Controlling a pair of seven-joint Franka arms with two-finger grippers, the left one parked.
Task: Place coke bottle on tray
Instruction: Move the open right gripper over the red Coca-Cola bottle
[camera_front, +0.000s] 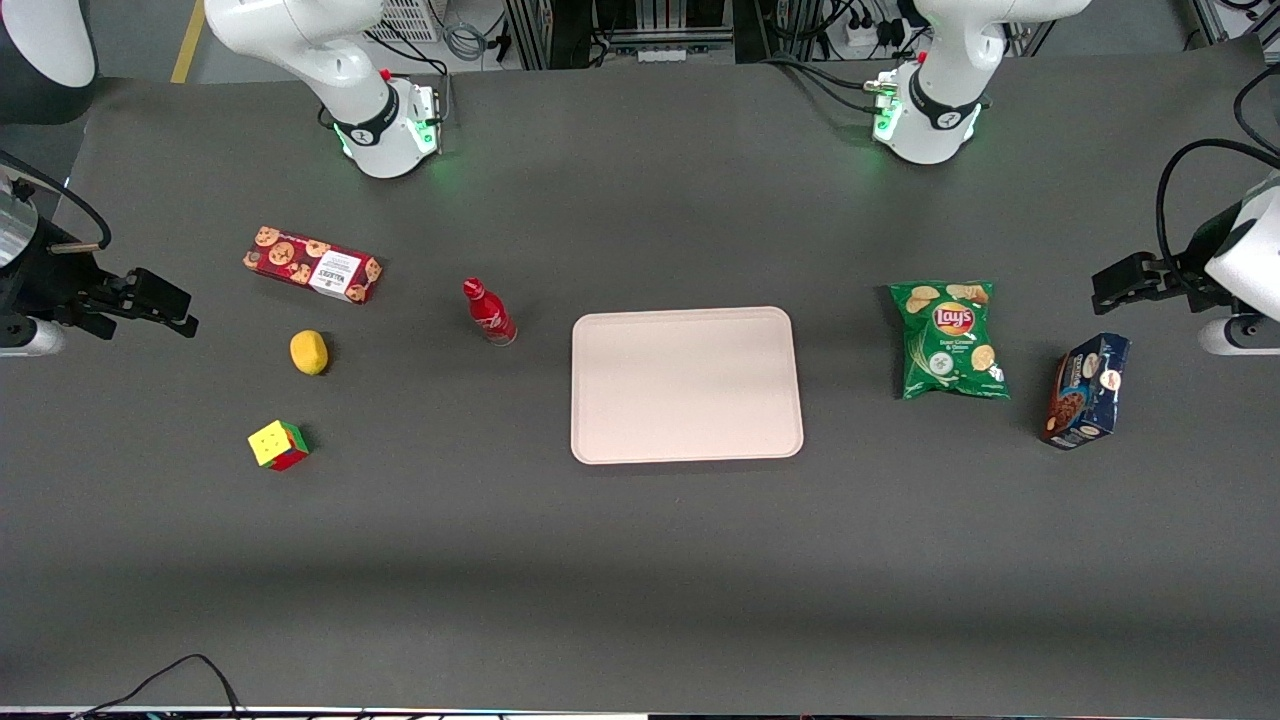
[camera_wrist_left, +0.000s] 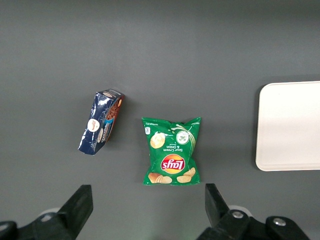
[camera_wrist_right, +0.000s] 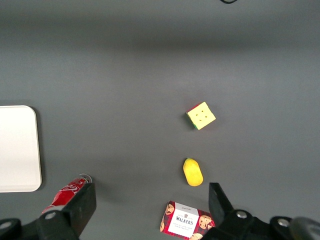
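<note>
The coke bottle (camera_front: 488, 311) is a small red bottle with a white script logo. It stands upright on the dark table beside the tray (camera_front: 686, 385), toward the working arm's end. The tray is large, pale beige-pink and empty. My gripper (camera_front: 175, 308) hangs high over the working arm's end of the table, far from the bottle, open and empty. In the right wrist view the gripper (camera_wrist_right: 150, 210) has its jaws wide apart. The bottle (camera_wrist_right: 65, 194) shows beside one finger (camera_wrist_right: 82, 205), and the tray's corner (camera_wrist_right: 17, 148) is also in view.
A red cookie box (camera_front: 312, 264), a yellow lemon (camera_front: 309, 352) and a colour cube (camera_front: 278, 445) lie between the bottle and my gripper. A green chip bag (camera_front: 948, 339) and a blue box (camera_front: 1085, 390) lie toward the parked arm's end.
</note>
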